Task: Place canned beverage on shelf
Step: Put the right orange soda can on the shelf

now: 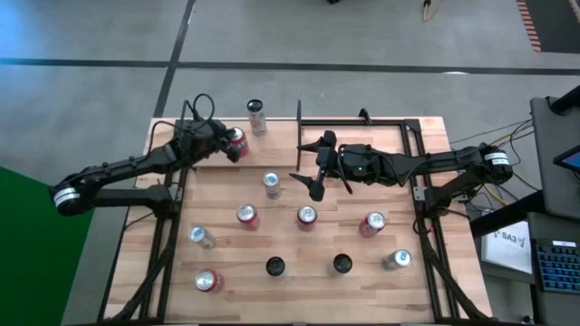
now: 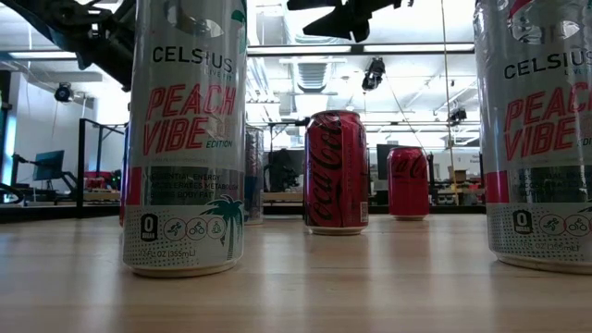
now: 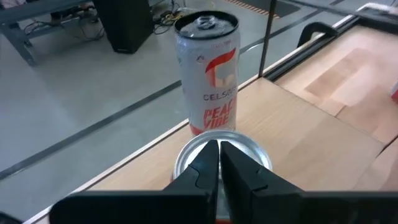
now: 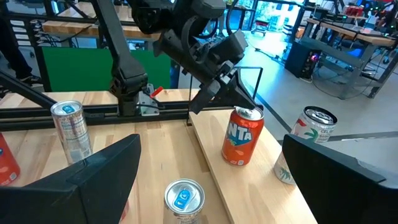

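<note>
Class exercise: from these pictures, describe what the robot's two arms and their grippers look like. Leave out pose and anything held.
Both arms are dark, jointed and slender, each with a pale silver-grey band near its base. The left gripper has two black, blocky fingers with flat inner faces. The right gripper has wide black fingers, tapered like wedges. Black cables loop by the left wrist.

Can (image 3: 222,157) body behind left end effector (image 3: 219,163)

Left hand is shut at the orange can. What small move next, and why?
Probably keep the left hand shut and nudge the orange can, already on the shelf, a little to the left. Its fingers meet over the can's lid with nothing visibly between them, so a lift now would likely leave the can standing. The right hand waits open mid-table.
</note>
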`<move>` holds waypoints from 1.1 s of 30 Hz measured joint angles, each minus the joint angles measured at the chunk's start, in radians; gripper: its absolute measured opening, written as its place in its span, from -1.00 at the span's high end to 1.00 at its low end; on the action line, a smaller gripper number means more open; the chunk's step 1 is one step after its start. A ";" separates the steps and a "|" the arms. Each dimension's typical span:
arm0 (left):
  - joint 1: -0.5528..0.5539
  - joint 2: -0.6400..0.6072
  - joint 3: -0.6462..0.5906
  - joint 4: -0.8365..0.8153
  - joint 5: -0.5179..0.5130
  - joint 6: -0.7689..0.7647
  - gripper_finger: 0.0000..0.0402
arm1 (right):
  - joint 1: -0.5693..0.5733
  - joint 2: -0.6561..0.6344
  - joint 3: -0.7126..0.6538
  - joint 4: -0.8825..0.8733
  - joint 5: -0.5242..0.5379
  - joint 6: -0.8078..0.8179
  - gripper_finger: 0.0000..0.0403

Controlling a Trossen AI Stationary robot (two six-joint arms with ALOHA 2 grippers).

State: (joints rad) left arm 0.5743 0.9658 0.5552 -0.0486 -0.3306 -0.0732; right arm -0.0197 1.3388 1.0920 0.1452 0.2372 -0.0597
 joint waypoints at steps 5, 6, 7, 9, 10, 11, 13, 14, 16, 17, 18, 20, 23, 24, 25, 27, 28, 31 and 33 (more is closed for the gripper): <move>0.000 -0.001 0.001 -0.032 -0.003 -0.015 1.00 | 0.000 0.000 0.000 -0.001 0.000 0.000 -0.89; 0.000 -0.001 0.001 -0.034 -0.003 -0.016 1.00 | 0.000 0.000 0.000 -0.001 0.000 0.000 -0.89; 0.000 -0.001 0.001 -0.035 -0.003 -0.016 1.00 | 0.000 0.000 0.000 -0.001 0.000 0.000 -0.89; 0.000 -0.003 0.002 -0.040 -0.003 -0.016 1.00 | 0.000 0.000 0.000 -0.001 0.000 0.005 -0.89; 0.000 -0.004 0.005 -0.049 -0.005 -0.016 1.00 | 0.000 0.000 0.000 -0.001 0.000 0.008 -0.89; 0.000 -0.004 0.009 -0.058 -0.011 -0.018 1.00 | 0.000 0.000 0.000 -0.002 0.000 0.011 -0.89; 0.000 -0.004 0.019 -0.081 -0.025 -0.023 1.00 | 0.000 0.000 0.000 -0.007 0.000 0.011 -0.89; 0.000 -0.005 0.024 -0.092 -0.028 -0.023 1.00 | 0.000 0.000 0.000 -0.010 0.000 0.011 -0.89; 0.000 -0.005 0.034 -0.113 -0.030 -0.024 1.00 | 0.000 0.000 0.000 -0.013 0.000 0.015 -0.89; 0.000 -0.005 0.040 -0.126 -0.030 -0.023 1.00 | 0.000 0.000 0.000 -0.014 0.000 0.015 -0.89; 0.000 -0.005 0.046 -0.139 -0.030 -0.023 1.00 | 0.000 0.000 0.000 -0.014 0.000 0.015 -0.89; 0.000 -0.005 0.056 -0.161 -0.036 -0.023 1.00 | 0.000 0.000 0.000 -0.014 0.000 0.015 -0.89; 0.000 -0.006 0.067 -0.200 -0.082 -0.023 1.00 | 0.000 0.000 0.000 -0.014 0.000 0.015 -0.89; 0.000 -0.006 0.072 -0.218 -0.099 -0.023 1.00 | 0.000 0.000 0.000 -0.015 0.000 0.015 -0.89; 0.000 -0.007 0.077 -0.235 -0.114 -0.023 1.00 | 0.000 0.000 0.000 -0.015 0.000 0.015 -0.89; 0.000 -0.009 0.087 -0.263 -0.134 -0.023 1.00 | 0.000 0.000 0.000 -0.016 0.000 0.015 -0.89; 0.000 -0.010 0.090 -0.269 -0.135 -0.022 1.00 | 0.000 0.000 0.000 -0.016 0.000 0.015 -0.89; 0.000 -0.015 0.100 -0.279 -0.135 -0.017 1.00 | 0.000 0.000 0.000 -0.018 0.000 0.015 -0.89; 0.000 -0.020 0.107 -0.284 -0.135 -0.015 1.00 | 0.000 0.000 0.000 -0.020 0.000 0.015 -0.89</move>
State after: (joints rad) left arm 0.5743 0.9456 0.6620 -0.3321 -0.4652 -0.0879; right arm -0.0196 1.3388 1.0920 0.1250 0.2371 -0.0444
